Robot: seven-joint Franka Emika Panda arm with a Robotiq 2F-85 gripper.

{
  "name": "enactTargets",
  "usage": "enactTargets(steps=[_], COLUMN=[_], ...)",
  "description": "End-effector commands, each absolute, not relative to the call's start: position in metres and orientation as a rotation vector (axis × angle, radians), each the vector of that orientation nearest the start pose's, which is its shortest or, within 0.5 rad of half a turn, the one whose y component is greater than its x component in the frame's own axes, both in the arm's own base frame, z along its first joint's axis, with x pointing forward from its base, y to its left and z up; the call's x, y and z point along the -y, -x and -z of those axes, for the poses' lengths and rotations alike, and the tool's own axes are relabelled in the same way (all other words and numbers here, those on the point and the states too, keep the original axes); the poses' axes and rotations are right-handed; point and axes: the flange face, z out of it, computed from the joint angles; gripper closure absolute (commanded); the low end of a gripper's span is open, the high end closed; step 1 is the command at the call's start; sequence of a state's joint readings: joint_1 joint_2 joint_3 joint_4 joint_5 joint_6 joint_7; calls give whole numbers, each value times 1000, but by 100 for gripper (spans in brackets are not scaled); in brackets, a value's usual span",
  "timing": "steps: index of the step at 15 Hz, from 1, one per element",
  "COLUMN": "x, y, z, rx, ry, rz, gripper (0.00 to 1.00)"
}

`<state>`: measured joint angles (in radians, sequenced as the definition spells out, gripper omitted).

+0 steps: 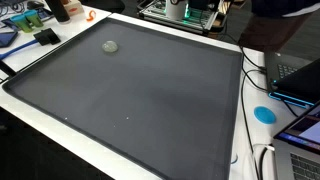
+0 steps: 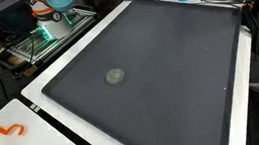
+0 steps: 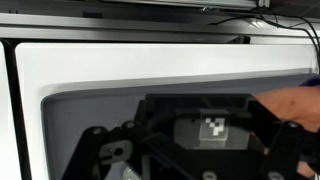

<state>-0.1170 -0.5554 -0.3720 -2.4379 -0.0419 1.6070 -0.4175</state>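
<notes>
Your fingers (image 3: 104,152), dark and blurred low in the wrist view, show no readable opening or hold, and the small grey ball (image 1: 110,46) lies near a corner of the dark mat (image 1: 150,110) on the worktop (image 2: 37,123), but a hand holds a black object between your fingers: close on it.

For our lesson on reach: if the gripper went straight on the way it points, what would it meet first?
The gripper would probably meet the black object held between its fingers; depth unclear.
</notes>
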Motion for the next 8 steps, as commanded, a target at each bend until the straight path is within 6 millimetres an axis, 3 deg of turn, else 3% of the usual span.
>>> enactTargets(steps=[1,5,6,8], x=[177,175,175,174], y=[-308,-310,-310,-310], z=[-465,-466,-467,-467], rx=[26,34,41,45], ry=[2862,2864,2860,2860], rz=[-312,-307,-298,-298], gripper=[0,0,25,32])
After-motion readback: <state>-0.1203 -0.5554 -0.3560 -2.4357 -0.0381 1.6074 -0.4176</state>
